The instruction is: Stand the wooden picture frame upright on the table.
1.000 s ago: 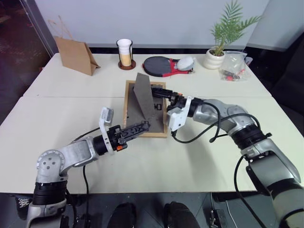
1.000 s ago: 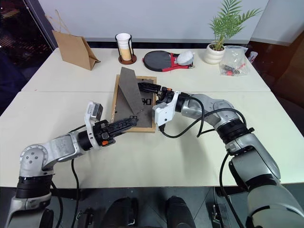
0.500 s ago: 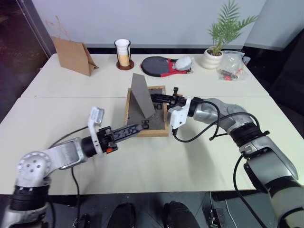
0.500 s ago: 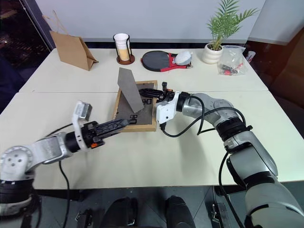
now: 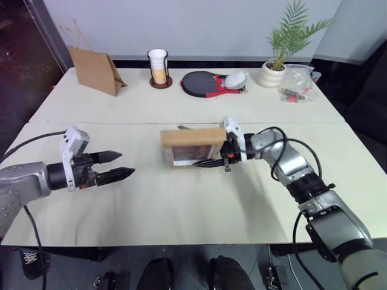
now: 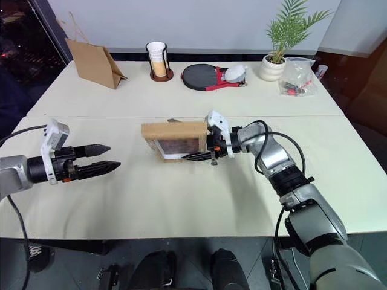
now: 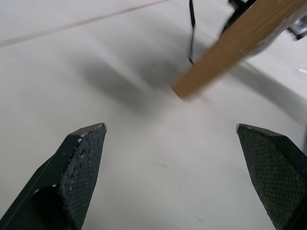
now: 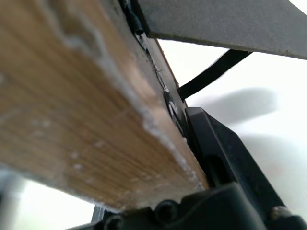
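We have the wooden picture frame [image 5: 192,145] up in the air over the middle of the table [image 5: 199,205], just our side of the seam, its glazed face turned toward us and leaning back a little. Our right gripper [image 5: 213,162] comes in level from the right and is clamped on the frame's right end, one finger [image 8: 225,158] pressed against the dark back panel and the wooden border squeezed in front of it. The main risk from here is a tip-over: if we let go before the easel leg [image 8: 230,24] is bearing on the tabletop, the frame will probably fall backward or slap flat on its face. From the right wrist view the leg is folded out from the back, but its foot is not yet down on the table, so the support is unproven. A second risk is the release itself, since a finger dragging along the border as it withdraws could twist the frame on its narrow edge and slide it. Our left gripper [image 5: 115,167] hangs well to the left of the frame, fingers spread wide and holding nothing, pointing toward it across bare tabletop, so it is too far off to catch a fall. The frame therefore depends entirely on the right grip at its end.
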Robot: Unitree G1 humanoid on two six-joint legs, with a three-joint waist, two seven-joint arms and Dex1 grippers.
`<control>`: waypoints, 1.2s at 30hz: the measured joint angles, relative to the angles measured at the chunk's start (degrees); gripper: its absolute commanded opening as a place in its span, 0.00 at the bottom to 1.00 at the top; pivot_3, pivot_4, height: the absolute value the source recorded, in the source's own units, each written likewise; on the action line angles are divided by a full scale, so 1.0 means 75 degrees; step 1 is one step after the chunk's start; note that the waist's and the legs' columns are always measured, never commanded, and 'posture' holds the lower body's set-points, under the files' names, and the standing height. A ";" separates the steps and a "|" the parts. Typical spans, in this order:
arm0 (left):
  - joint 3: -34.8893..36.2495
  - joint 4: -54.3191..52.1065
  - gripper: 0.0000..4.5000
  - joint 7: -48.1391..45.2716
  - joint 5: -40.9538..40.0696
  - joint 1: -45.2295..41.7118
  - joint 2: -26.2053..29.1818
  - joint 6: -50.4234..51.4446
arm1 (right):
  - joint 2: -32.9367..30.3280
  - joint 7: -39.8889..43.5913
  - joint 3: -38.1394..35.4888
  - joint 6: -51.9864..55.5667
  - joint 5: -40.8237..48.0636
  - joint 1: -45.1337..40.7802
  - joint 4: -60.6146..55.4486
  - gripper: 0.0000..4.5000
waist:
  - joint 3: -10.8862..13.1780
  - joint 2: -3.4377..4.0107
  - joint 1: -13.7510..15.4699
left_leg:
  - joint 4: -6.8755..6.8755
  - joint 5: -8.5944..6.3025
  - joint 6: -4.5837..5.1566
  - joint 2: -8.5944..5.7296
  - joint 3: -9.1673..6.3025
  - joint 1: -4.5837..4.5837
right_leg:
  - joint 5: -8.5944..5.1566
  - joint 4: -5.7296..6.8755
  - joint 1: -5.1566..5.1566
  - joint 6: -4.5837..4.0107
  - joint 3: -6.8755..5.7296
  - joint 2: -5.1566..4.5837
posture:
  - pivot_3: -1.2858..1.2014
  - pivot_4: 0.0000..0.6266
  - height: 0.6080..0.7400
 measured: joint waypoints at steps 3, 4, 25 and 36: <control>-0.0082 0.0014 0.99 -0.0011 0.0215 -0.0353 -0.0539 -0.0128 | 0.0557 0.0437 -0.0225 0.0905 0.0005 -0.0686 0.1394 0.23 | 0.0000 -0.0001 -0.0007 | -0.0001 0.0000 0.0000 0.0001 0.0000 -0.0011 | 0.0009 0.0002 -0.0013 0.0017 -0.0001 0.0004 | 0.52 0.24 1.00; -0.0114 -0.0011 0.99 -0.0015 0.0289 -0.0411 -0.0636 -0.0131 | 0.0772 0.0520 -0.0283 0.0992 -0.0065 -0.0930 0.1957 0.23 | 0.0000 -0.0001 -0.0016 | -0.0003 0.0000 0.0000 0.0001 0.0003 -0.0013 | 0.0011 0.0003 -0.0017 0.0019 0.0001 0.0005 | 0.52 0.24 1.00; -0.0061 -0.0400 1.00 -0.0184 0.0680 -0.0225 -0.1097 0.0050 | 0.0884 0.0956 -0.1419 -0.0031 -0.2133 -0.1499 0.5184 0.99 | 0.0001 0.0000 0.0053 | -0.0001 -0.0001 0.0001 -0.0016 0.0015 -0.0067 | 0.0014 0.0014 -0.0076 0.0025 0.0001 -0.0002 | 0.52 0.24 1.00; 0.0102 -0.0726 1.00 -0.0234 0.0842 -0.0099 -0.1077 0.0029 | -0.2787 0.0536 -0.3287 0.2051 -0.1148 0.2426 -0.2944 0.99 | 0.0010 0.0017 -0.0068 | 0.0002 -0.0005 0.0007 -0.0002 0.0025 -0.0058 | 0.0011 0.0024 -0.0085 0.0030 0.0013 0.0009 | 0.52 0.24 1.00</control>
